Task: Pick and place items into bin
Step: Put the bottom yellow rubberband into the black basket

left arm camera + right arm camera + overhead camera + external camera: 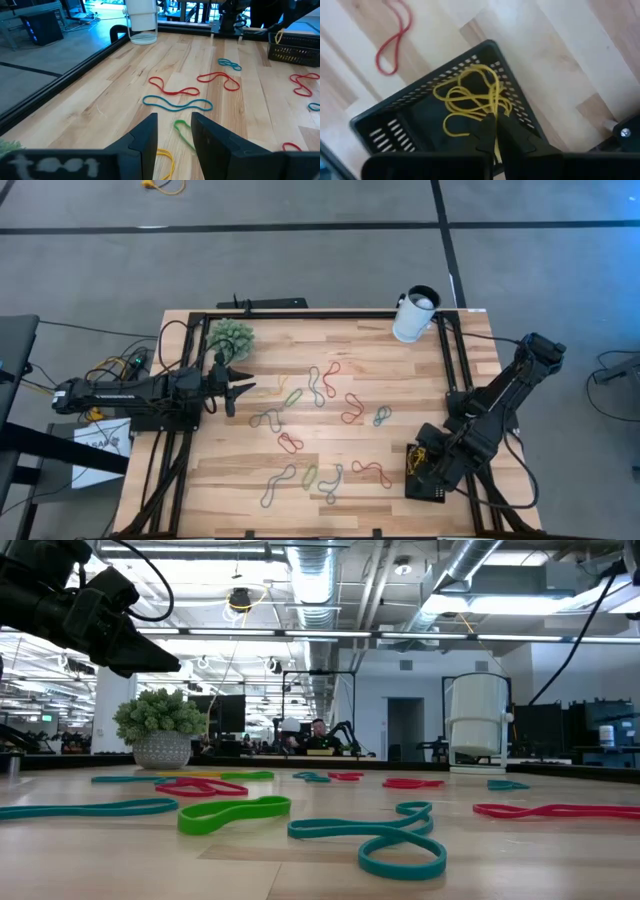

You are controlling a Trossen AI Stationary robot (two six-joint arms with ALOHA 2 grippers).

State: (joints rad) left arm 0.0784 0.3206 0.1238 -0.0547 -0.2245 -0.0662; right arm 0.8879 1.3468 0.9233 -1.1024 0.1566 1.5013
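Rubber bands in red (353, 408), blue (382, 416), green (295, 395) and yellow (265, 420) lie flat and scattered on the wooden table. The black bin (428, 482) sits at the near right corner, and yellow bands (465, 100) lie on its floor. My right gripper (494, 121) is above the bin, pointing down into it, shut on a yellow band. My left gripper (236, 390) hovers open above the table's left side. A green band (184, 134) lies on the table ahead of its fingers (173, 127). My right gripper pinches a strand of a yellow rubber band (495, 107) between its two shut fingers, coming from above and pointing down into the bin. The rest of the yellow tangle (457, 107) lies slack on the bin's floor.
A green spiky ball (232, 337) sits at the far left, just beyond my left gripper. A white cup (414, 314) stands at the far right corner. A black frame (300, 313) runs around the table's edges. Bands cover the middle of the table (330, 435).
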